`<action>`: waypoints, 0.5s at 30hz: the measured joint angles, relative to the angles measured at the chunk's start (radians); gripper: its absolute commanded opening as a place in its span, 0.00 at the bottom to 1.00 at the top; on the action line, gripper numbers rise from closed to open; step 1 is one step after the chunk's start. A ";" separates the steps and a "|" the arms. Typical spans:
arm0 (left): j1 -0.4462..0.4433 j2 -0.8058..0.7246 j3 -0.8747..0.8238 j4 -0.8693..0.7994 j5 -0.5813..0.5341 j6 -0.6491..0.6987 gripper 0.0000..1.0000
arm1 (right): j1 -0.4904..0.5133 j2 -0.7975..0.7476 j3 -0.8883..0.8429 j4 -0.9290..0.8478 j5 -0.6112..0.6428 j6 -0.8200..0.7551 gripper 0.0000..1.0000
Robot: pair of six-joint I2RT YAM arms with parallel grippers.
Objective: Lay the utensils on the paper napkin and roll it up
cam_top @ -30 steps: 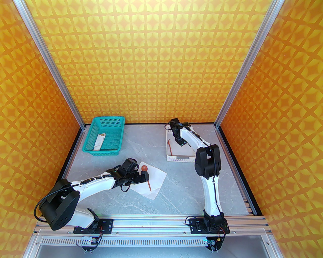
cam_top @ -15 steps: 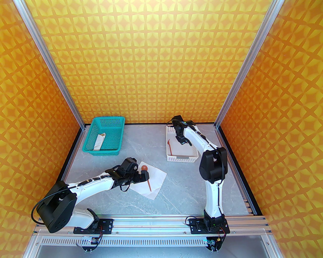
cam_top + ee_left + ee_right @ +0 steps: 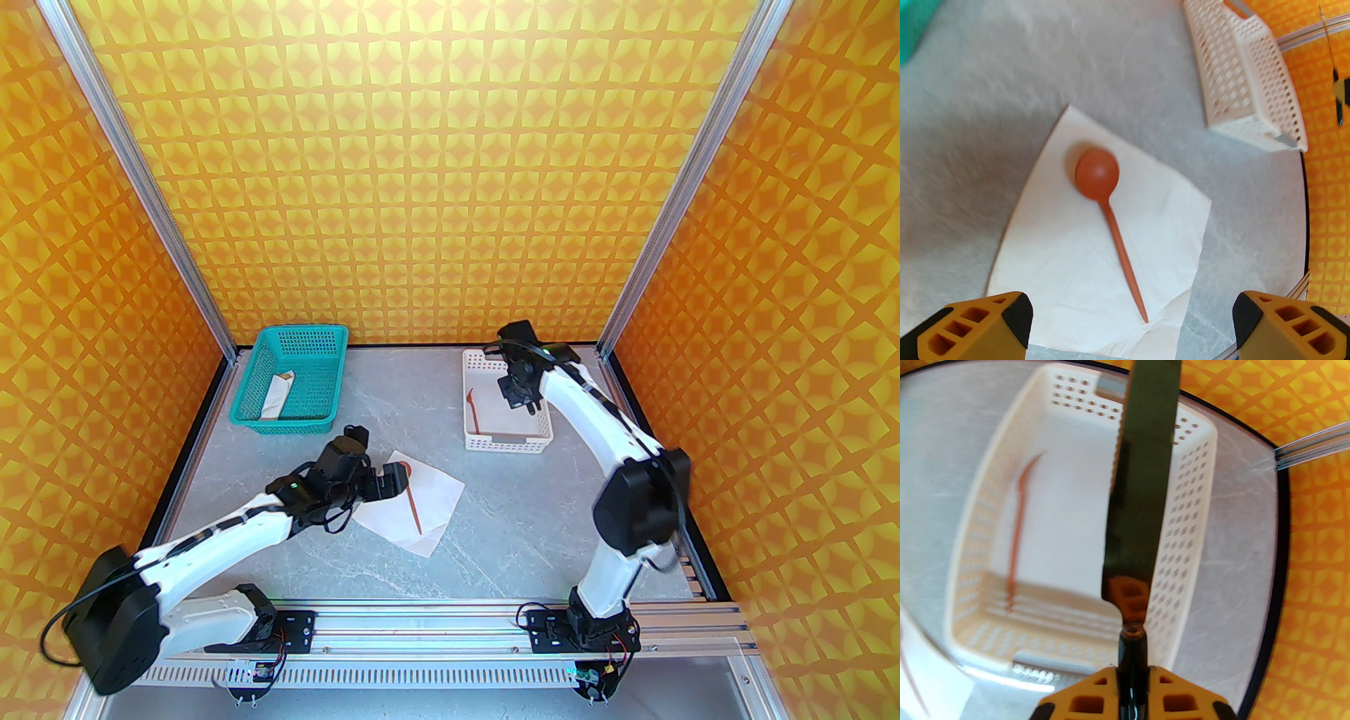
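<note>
Over the white basket [image 3: 1191, 500], right hand [image 3: 1132, 676] clamping knife [image 3: 1139, 483], left hand [image 3: 1132, 311] agape above spoon [image 3: 1097, 174]

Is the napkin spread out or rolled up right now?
Spread: the thin white paper napkin lies open and flat, with the reddish-brown round-bowled spoon resting on it.
</note>
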 measured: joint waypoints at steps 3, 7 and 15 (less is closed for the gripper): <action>0.000 -0.064 -0.025 0.002 -0.027 0.012 0.99 | 0.002 -0.082 -0.064 0.021 -0.068 0.042 0.13; 0.000 -0.154 -0.059 0.002 -0.059 0.032 0.99 | 0.023 -0.203 -0.165 0.036 -0.181 0.118 0.13; 0.001 -0.286 -0.097 0.006 -0.134 0.079 0.99 | 0.129 -0.359 -0.333 0.093 -0.344 0.279 0.12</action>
